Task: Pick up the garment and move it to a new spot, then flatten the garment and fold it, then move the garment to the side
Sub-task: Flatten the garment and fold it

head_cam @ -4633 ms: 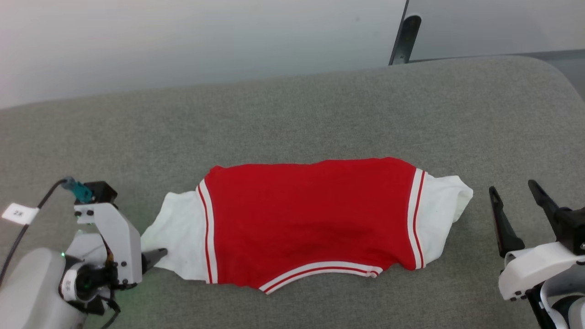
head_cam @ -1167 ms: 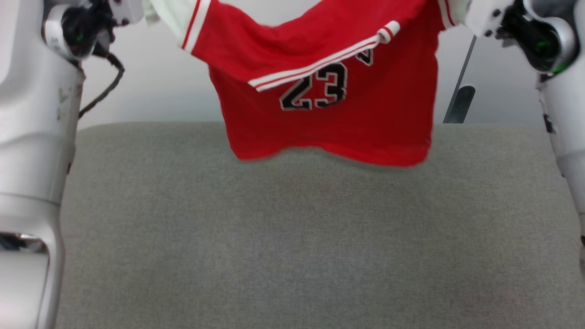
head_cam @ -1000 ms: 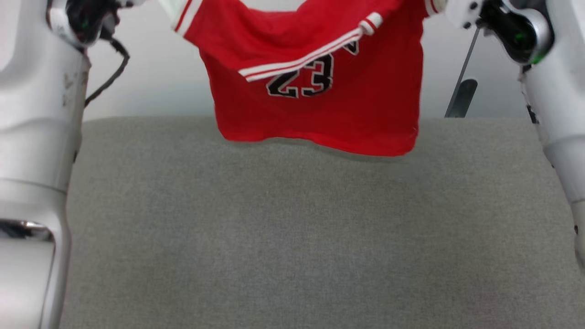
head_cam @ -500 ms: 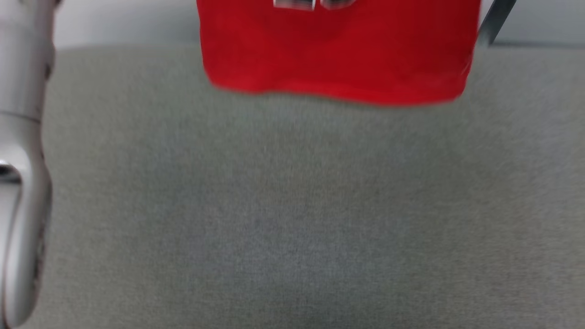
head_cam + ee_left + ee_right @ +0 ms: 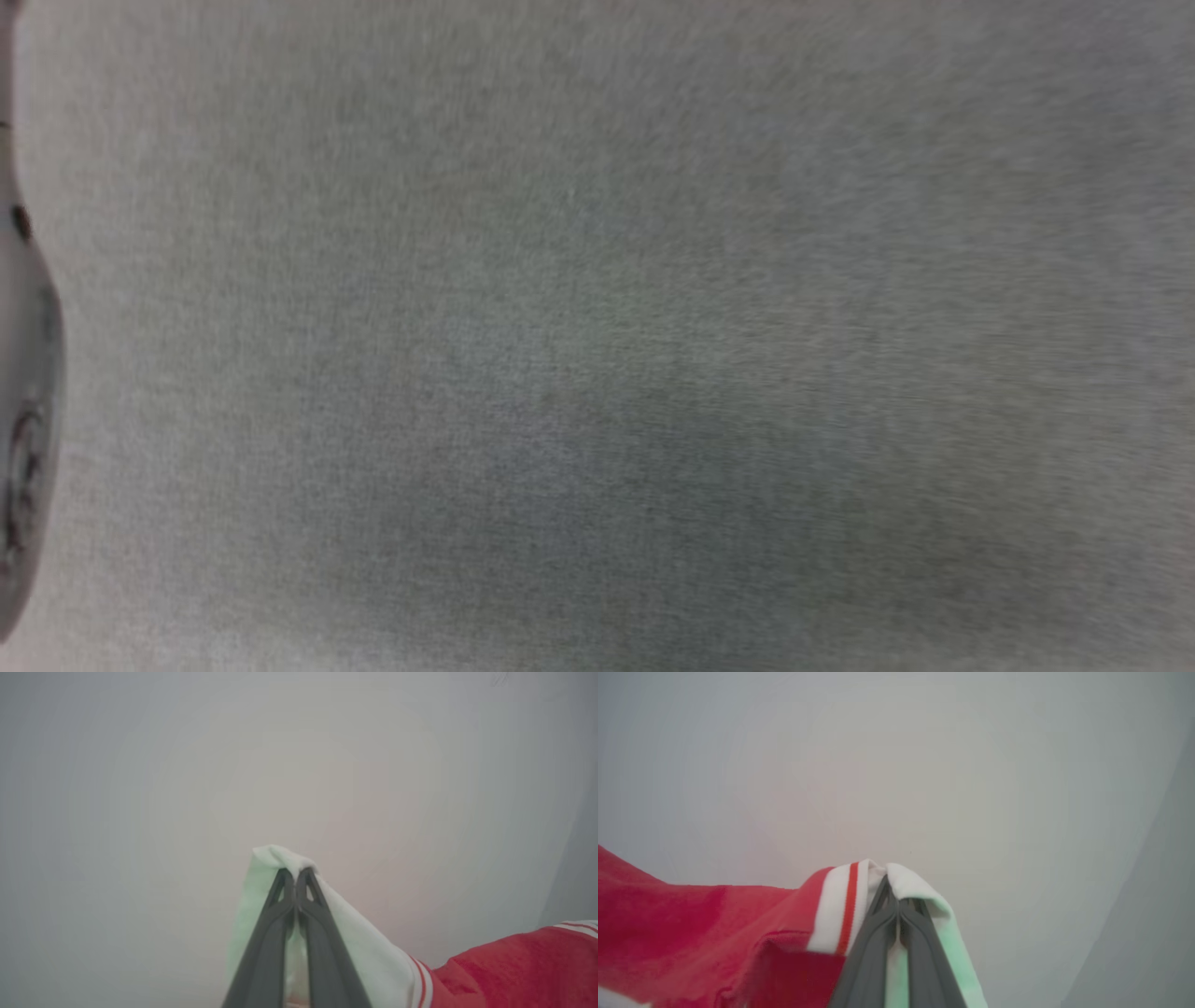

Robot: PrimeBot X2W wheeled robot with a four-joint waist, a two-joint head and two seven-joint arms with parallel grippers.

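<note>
- The garment (image 5: 514, 966) hangs in the air above the cushion, strung between our two claws. Its red body sags between the two white sleeve ends.
- Our left claw (image 5: 295, 873) is pressed together on the tip of one white sleeve (image 5: 359, 938), and the cloth drapes down both sides of the fingers.
- Our right claw (image 5: 892, 891) is clamped the same way on the other sleeve, just beside the red-and-white trim (image 5: 840, 905).
- A few seconds ago the garment lay spread on the cushion, with the right claw standing spread beside it. Now both ends are gripped and raised against the pale wall (image 5: 187, 765).
- Over the last second the red hem slid out of the top of the head view. We read that as our head tipping down, while the garment moves too.
- The cushion (image 5: 597, 187) now looks blurred and grey, with a dim patch low on it that is probably the garment's shadow. Our pale forearm (image 5: 23, 420) sits at its left edge.
- We judge the pick-up done and the carry to a new spot under way. Laying the garment on the cushion, flattening and folding remain. Both grips hold only sleeve tips, so a jerk could pull one free.
</note>
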